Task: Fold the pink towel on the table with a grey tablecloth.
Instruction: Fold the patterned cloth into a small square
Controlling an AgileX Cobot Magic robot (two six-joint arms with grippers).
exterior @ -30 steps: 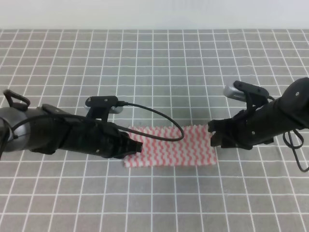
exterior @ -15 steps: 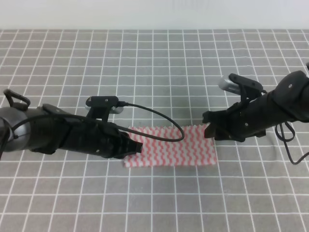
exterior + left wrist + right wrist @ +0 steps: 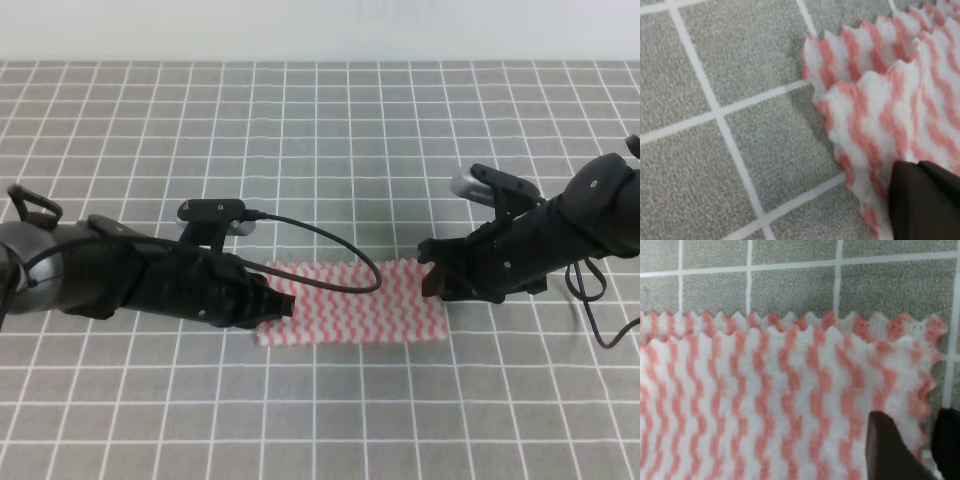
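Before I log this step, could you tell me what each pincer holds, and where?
Left pincer: pink towel's left edge. Right pincer: straddles its right corner; grip cannot be confirmed.

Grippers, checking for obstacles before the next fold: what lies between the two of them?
Only the pink towel, folded flat on the grey tablecloth, spans from left gripper to right gripper, plus a black cable draped across it, in the high view.

Pale wall band (image 3: 320, 30): only non-task item, seen in exterior high view alone. Sits at 12 o'clock, spans full frame width from 9 to 3 o'clock side. Plain off-white, faint bluish cast, no marks or texture visible. Lower edge straight and level. Slightly brighter toward 12 o'clock centre, dimmer toward both corners. Material cannot be told.
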